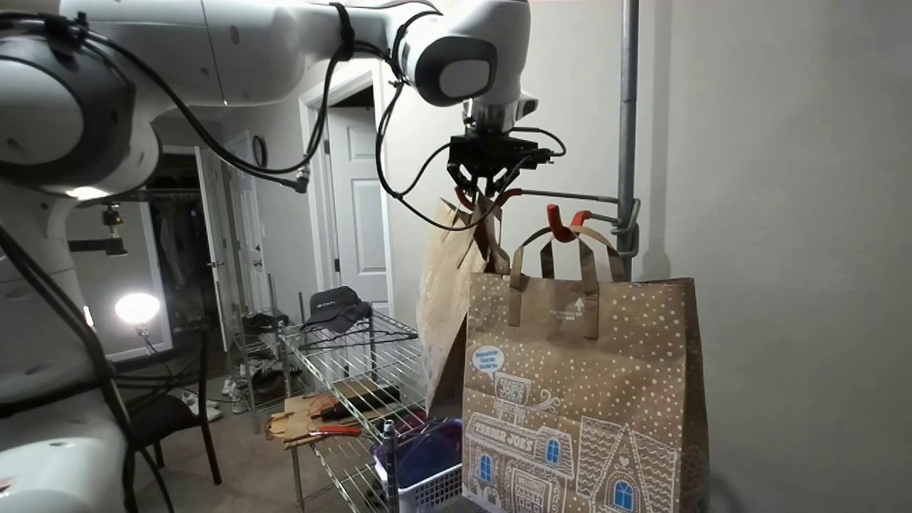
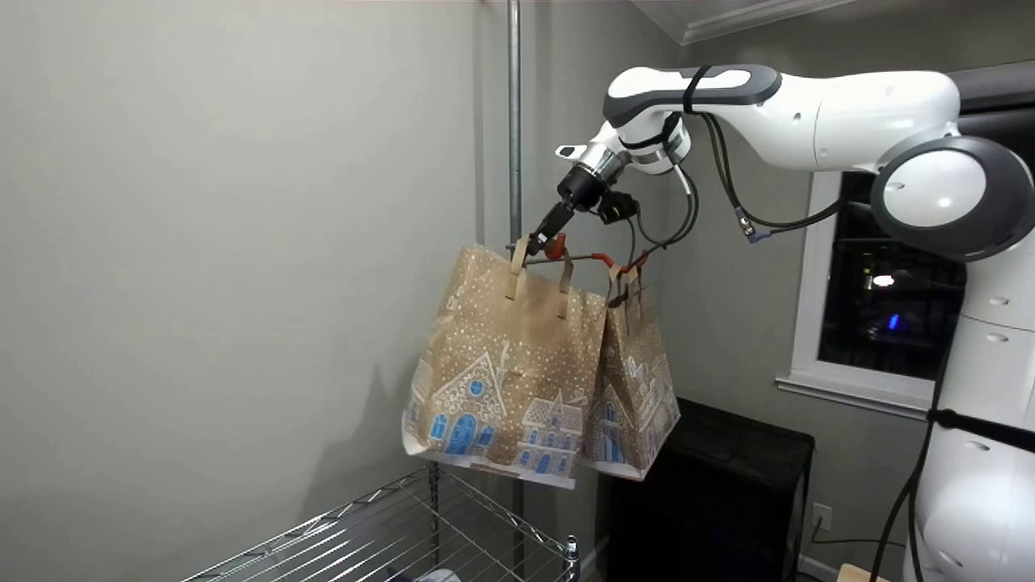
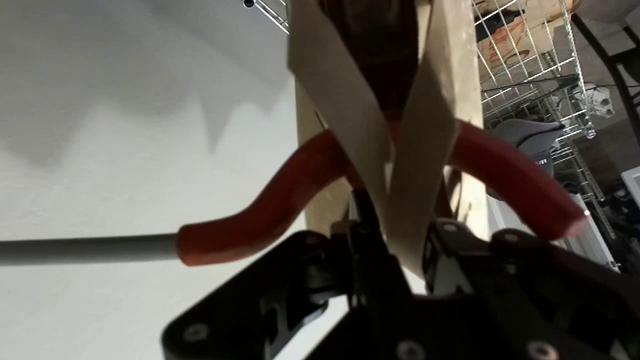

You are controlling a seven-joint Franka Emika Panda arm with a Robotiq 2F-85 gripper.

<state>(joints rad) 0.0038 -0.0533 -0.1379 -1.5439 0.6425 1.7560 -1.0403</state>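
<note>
My gripper [image 1: 482, 188] points down at a red-tipped hook [image 1: 511, 194] and is nearly closed. It also shows in an exterior view [image 2: 537, 242]. In the wrist view its fingers [image 3: 401, 232] press from both sides on the pale paper handle [image 3: 417, 195] of a brown bag [image 2: 509, 356]. The handle's two strands converge between the fingers, above the red hook [image 3: 280, 205], which passes through the loop. The bag hangs tilted and is partly hidden in an exterior view [image 1: 443, 313]. A second printed paper bag [image 1: 570, 385] hangs beside it from another red hook [image 1: 561, 226].
A grey vertical pole [image 1: 628, 107] carries the hooks against the wall. A wire shelf [image 2: 485, 533] stands below the bags. On shelving lie a dark cap [image 1: 335, 306], cardboard and a white basket [image 1: 434, 491]. A black box [image 2: 720, 485] stands under the second bag.
</note>
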